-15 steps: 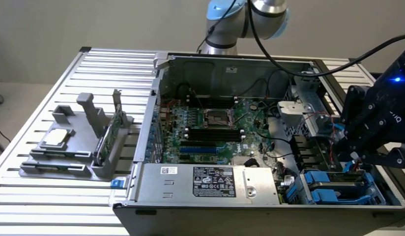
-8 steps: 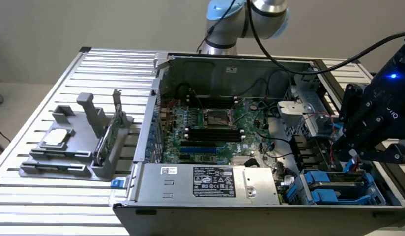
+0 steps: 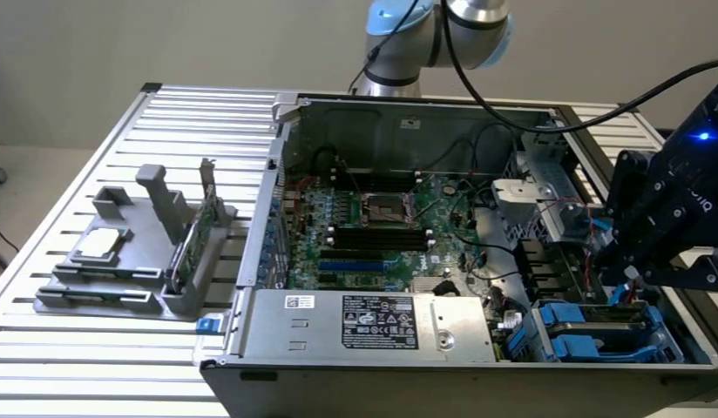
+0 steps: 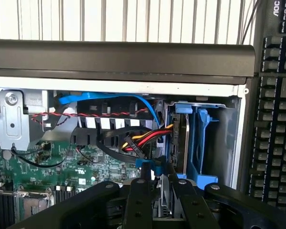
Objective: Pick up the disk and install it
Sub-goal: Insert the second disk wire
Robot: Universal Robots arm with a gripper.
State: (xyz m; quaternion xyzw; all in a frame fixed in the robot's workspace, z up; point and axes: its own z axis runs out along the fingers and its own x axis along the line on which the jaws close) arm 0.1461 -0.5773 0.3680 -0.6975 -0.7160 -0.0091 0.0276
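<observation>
Your view takes in an open tower computer case [image 3: 476, 218] lying on its side on a slatted, ribbed aluminium table [image 3: 91, 366]. The case walls are dull grey sheet metal; inside lies a green motherboard [image 3: 371, 235] with black memory slots and a square metal processor socket. Along the near edge sits a boxy silver power supply [image 3: 371, 324] with a black-and-white label. On the exterior view's left, a grey moulded plastic holder [image 3: 138, 261] carries a small square silver chip [image 3: 104, 242] and a thin upright card [image 3: 205, 222].

The gripper [image 4: 161, 200] is a black, matt claw at the drive-bay corner of the case, on the exterior view's right. In the wrist view its two fingers [image 4: 139, 205] stand narrow, part open near the disk [image 4: 162, 188], a thin silver-grey slab seen edge-on with a bright blue plastic carrier tab at its upper end. The disk sits in the blue plastic drive bay [image 4: 200, 143]. Red, yellow and black power leads [image 4: 143, 140] and a flat blue cable [image 4: 105, 98] run past the bay. A black keyboard [image 4: 276, 119] lies beyond the case.
</observation>
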